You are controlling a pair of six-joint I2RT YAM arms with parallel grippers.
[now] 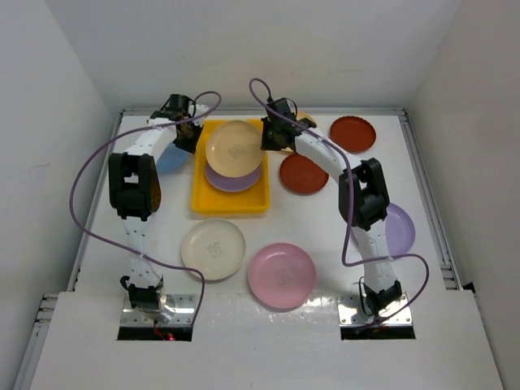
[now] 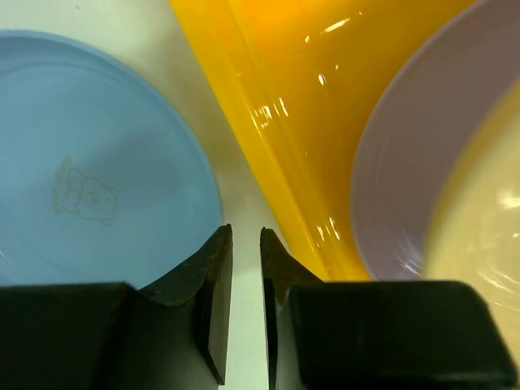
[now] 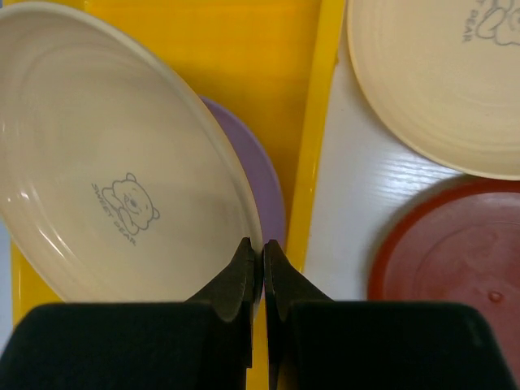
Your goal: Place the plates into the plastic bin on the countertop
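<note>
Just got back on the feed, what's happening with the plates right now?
The right gripper has its jaws shut on the rim of a cream plate, holding it tilted over the purple plate that lies in the yellow bin. The left gripper hovers with its jaws slightly apart and empty, between the bin's left wall and a light blue plate. A pink plate, two dark red plates and others lie out on the countertop.

A lab test cell: white panels (image 1: 244, 49) box in the countertop (image 1: 329, 229).
</note>
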